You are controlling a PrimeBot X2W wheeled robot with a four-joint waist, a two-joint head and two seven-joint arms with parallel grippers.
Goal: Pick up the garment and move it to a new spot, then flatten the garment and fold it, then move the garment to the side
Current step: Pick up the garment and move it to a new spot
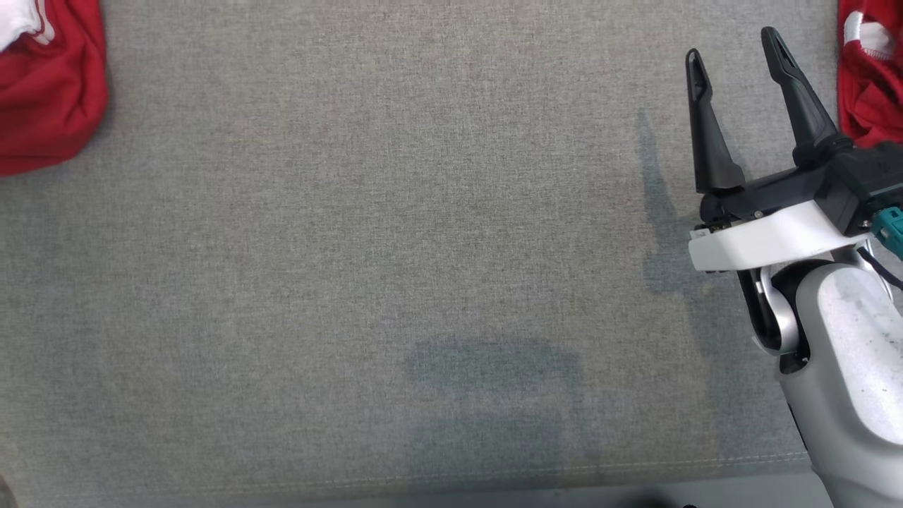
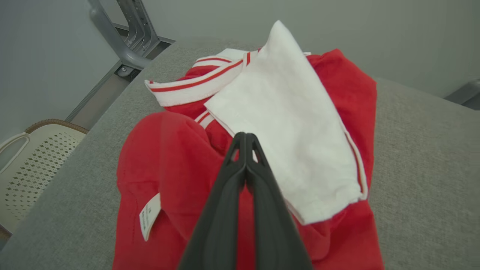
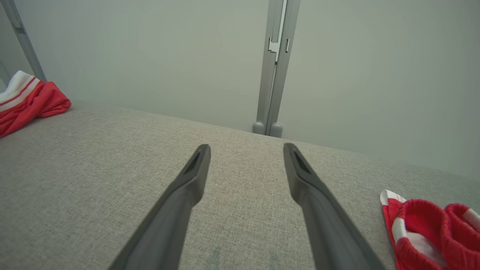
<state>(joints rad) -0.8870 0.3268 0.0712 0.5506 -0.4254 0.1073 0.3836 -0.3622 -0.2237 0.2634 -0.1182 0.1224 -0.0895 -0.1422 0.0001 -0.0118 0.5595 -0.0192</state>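
A red garment (image 2: 176, 161) with a white sleeve and red-striped white collar lies crumpled on the grey cloth table (image 2: 423, 157). In the head view it lies at the far left corner (image 1: 49, 99), and in the right wrist view at the far left (image 3: 33, 101). My left gripper (image 2: 245, 135) is shut, its fingers pressed together. The tips sit over the line where the red cloth meets the white sleeve. I cannot tell whether cloth is pinched between them. My right gripper (image 1: 734, 48) hangs open and empty over the table's right side, with bare table under it in its wrist view (image 3: 246, 147).
A second red and white garment (image 1: 871, 77) lies bunched at the far right edge, close beside my right gripper (image 3: 427, 232). A pale perforated basket (image 2: 33, 165) stands beyond the table's left edge. A grey metal post (image 3: 275, 67) rises behind the table.
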